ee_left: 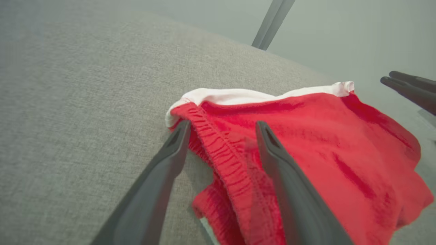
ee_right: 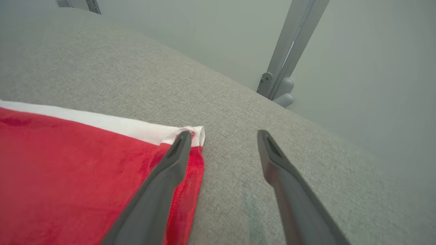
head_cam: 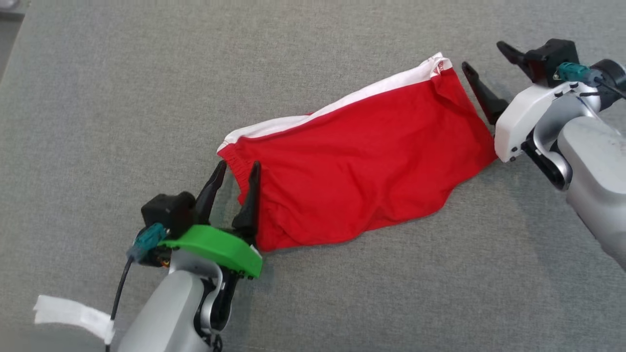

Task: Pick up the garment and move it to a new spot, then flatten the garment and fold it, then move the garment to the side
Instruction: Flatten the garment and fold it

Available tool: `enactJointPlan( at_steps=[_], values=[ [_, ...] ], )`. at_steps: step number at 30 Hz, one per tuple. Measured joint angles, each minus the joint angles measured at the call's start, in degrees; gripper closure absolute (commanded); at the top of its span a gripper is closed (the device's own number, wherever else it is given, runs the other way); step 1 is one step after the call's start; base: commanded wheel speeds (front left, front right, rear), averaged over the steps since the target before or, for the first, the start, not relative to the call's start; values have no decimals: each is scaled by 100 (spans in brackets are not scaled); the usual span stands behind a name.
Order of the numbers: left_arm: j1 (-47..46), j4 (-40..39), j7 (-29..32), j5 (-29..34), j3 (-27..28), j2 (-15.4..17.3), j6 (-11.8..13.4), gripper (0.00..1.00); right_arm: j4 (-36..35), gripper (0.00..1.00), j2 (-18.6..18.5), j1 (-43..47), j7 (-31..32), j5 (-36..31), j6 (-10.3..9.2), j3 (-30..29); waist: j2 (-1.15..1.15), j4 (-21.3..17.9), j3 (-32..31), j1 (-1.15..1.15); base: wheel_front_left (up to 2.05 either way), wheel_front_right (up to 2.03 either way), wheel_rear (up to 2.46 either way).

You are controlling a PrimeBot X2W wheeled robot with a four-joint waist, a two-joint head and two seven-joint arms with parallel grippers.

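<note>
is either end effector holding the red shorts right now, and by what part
Nothing is held. The left end effector is open, straddling the elastic waistband of the red shorts; the right end effector is open at their white-trimmed corner.

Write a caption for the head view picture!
Left claw straddles red-and-white cloth shorts; right claw open beside them on grey fabric surface.

Head camera looks steeply down; low, close wrist cameras share the garment (head_cam: 352, 161).

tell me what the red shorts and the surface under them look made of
Red shorts: soft matte cloth, maybe cotton; it wrinkles, and the waistband is gathered like elastic. Grey surface: coarse woven fabric, matte; its weave shows.
</note>
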Motion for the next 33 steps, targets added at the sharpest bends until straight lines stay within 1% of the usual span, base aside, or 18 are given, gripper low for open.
enactJointPlan(
  at_steps=[3, 5, 7, 9, 12, 15, 16, 19, 20, 21, 24, 29, 31, 33],
  values=[
    [399, -587, -153, 365, 37, 312, 259, 0, -10, 0, 109, 131, 313, 54, 0, -140, 0, -87, -151, 0, 0, 0, 0],
    [651, -791, -214, 560, 99, 470, 430, 0, 52, 0, 191, 186, 474, 42, 0, -271, 0, -119, -228, 0, 0, 0, 0],
    [821, -913, -230, 672, 104, 572, 495, 0, 154, 0, 285, 230, 636, -43, 0, -334, 0, -111, -260, 0, 0, 0, 0],
    [897, -981, -264, 749, 104, 579, 509, 0, 303, 0, 420, 303, 771, -125, 0, -389, 0, -71, -261, 0, 0, 0, 0],
    [946, -1018, -278, 839, 116, 549, 476, 0, 493, 0, 661, 451, 947, -47, 1, -434, 0, 35, -235, 0, 0, 0, 0],
    [1005, -956, -282, 942, 146, 464, 393, 0, 790, 0, 733, 532, 1021, -97, 0, -470, 0, 159, -221, 0, 0, 0, 0],
    [1005, -956, -282, 942, 146, 464, 393, 0, 790, 0, 733, 532, 1021, -97, 0, -470, 0, 159, -221, 0, 0, 0, 0],
    [1032, -934, -297, 1054, 234, 330, 289, 0, 1055, 0, 844, 539, 1036, -152, -1, -516, 0, 254, -246, 0, 0, 0, 0],
    [1055, -913, -298, 1094, 289, 303, 254, 0, 1124, 26, 894, 544, 1063, -147, -7, -528, 0, 271, -271, 0, 0, 0, 0],
    [1093, -895, -300, 1141, 332, 275, 230, 0, 1185, 100, 946, 552, 1087, -125, -7, -547, 0, 280, -299, 0, 0, 0, 0],
    [1242, -815, -304, 1251, 437, 170, 109, 0, 1190, 100, 1118, 711, 1227, 208, -9, -601, 0, 272, -407, 0, 0, 0, 0],
    [1485, -646, -303, 1405, 564, 55, -70, 0, 870, 100, 1288, 1099, 1322, 1034, -5, -868, 0, 135, -664, 0, 0, 0, 0],
    [1634, -623, -304, 1478, 647, 45, -137, 0, 652, 100, 1269, 1268, 1413, 1351, -5, -970, 0, 34, -780, 0, 0, 0, 0],
    [1816, -586, -304, 1573, 712, 53, -169, 0, 398, 100, 1137, 1414, 1561, 1603, -2, -1048, 0, -97, -885, 0, 0, 0, 0]
  ],
)
